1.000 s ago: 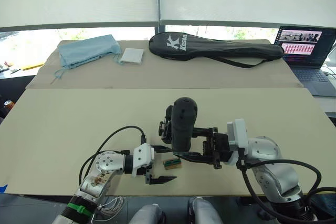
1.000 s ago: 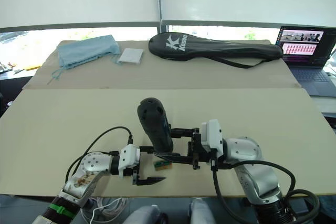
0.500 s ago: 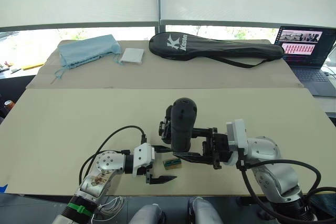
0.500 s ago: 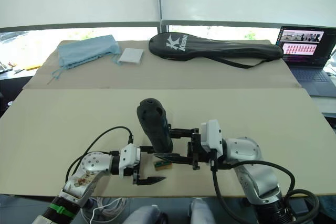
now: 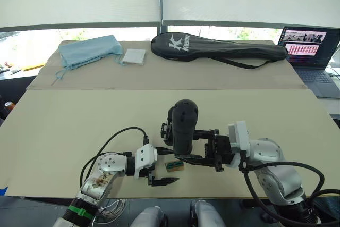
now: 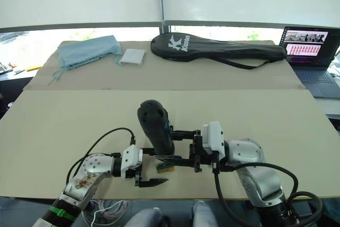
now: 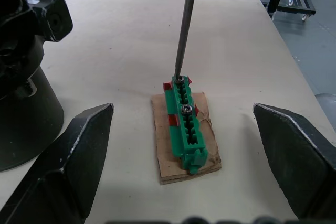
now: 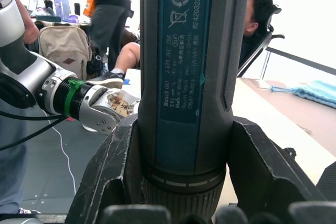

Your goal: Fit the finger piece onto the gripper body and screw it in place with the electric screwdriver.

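Right gripper (image 5: pixel 197 146) is clamped on the electric screwdriver (image 5: pixel 183 125), both fingers (image 8: pixel 113 182) tight against the barrel just above its collar. Driver stands roughly upright, rounded end up, thin metal bit (image 7: pixel 184 24) pointing down. Bit tip sits on a screw head at one end of the small green block (image 7: pixel 186 124), which lies on a brown card patch on the surface (image 5: pixel 69 131).

Left gripper (image 5: pixel 158 166) is spread wide with nothing in it, resting low at the surface; its two fingers (image 7: pixel 73 156) flank the green block on either side, well clear of it.

Gripper body (image 5: pixel 168 125) stands on the surface just behind the screwdriver, partly hidden by it; in the left wrist view its round base (image 7: pixel 23 119) is close beside the left gripper. Can't make out the finger piece as a separate part.

Farther back: black racket bag (image 5: pixel 218 49), blue cloth (image 5: pixel 87 50), small white pad (image 5: pixel 133 56). Laptop (image 5: pixel 311 51) at the far right. People show behind the driver in the right wrist view.
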`<control>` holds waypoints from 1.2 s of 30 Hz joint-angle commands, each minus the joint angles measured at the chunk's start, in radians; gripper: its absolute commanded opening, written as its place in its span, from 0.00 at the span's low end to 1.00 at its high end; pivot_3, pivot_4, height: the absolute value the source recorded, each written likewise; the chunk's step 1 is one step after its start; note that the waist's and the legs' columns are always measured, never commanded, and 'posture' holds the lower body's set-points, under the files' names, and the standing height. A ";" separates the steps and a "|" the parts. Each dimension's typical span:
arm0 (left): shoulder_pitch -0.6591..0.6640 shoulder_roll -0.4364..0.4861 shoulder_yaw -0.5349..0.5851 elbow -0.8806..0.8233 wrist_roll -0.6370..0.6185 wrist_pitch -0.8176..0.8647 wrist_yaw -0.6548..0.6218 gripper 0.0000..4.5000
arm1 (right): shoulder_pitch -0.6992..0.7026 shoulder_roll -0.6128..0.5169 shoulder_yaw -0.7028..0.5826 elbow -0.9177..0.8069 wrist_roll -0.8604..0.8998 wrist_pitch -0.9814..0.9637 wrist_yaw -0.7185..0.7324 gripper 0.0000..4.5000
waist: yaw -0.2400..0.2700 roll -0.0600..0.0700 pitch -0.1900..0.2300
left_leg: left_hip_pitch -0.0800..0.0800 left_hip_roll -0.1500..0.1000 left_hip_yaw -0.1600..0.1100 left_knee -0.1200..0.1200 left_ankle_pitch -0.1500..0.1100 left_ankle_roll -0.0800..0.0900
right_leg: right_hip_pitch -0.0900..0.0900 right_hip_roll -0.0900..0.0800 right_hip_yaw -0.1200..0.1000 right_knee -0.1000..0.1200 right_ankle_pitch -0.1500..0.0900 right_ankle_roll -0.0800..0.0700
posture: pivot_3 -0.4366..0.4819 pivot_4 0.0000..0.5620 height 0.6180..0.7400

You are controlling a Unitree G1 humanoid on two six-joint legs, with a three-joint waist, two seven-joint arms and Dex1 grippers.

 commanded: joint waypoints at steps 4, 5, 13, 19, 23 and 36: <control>0.016 0.000 -0.019 -0.006 0.006 0.034 0.008 1.00 | -0.016 -0.003 -0.011 -0.059 0.040 -0.007 -0.011 0.42 | 0.000 0.000 0.000 | 0.000 0.000 0.000 0.000 0.000 0.000 | 0.000 0.000 0.000 0.000 0.000 0.000 | 0.48 0.27 1.00; 0.017 0.001 -0.019 -0.008 0.006 0.036 0.008 1.00 | -0.016 -0.004 -0.011 -0.060 0.040 -0.007 -0.013 0.42 | 0.000 0.000 0.000 | 0.000 0.000 0.000 0.000 0.000 0.000 | 0.000 0.000 0.000 0.000 0.000 0.000 | 0.48 0.27 1.00; 0.017 0.003 -0.017 -0.014 0.003 0.039 0.007 1.00 | -0.011 -0.006 -0.011 -0.066 0.043 -0.007 -0.017 0.42 | 0.000 0.000 0.000 | 0.000 0.000 0.000 0.000 0.000 0.000 | 0.000 0.000 0.000 0.000 0.000 0.000 | 0.48 0.27 1.00; 0.018 0.004 -0.016 -0.012 0.001 0.035 0.004 1.00 | -0.007 -0.007 -0.015 -0.071 0.050 -0.009 -0.017 0.42 | 0.000 0.000 0.000 | 0.000 0.000 0.000 0.000 0.000 0.000 | 0.000 0.000 0.000 0.000 0.000 0.000 | 0.48 0.27 1.00; 0.019 0.004 -0.015 -0.012 0.000 0.034 0.003 1.00 | -0.002 -0.009 -0.014 -0.071 0.052 -0.011 -0.016 0.42 | 0.000 0.000 0.000 | 0.000 0.000 0.000 0.000 0.000 0.000 | 0.000 0.000 0.000 0.000 0.000 0.000 | 0.48 0.27 1.00; 0.018 0.004 -0.015 -0.008 0.002 0.031 0.002 1.00 | 0.006 -0.015 -0.010 -0.062 0.046 -0.017 -0.018 0.42 | 0.000 0.000 0.000 | 0.000 0.000 0.000 0.000 0.000 0.000 | 0.000 0.000 0.000 0.000 0.000 0.000 | 0.48 0.27 1.00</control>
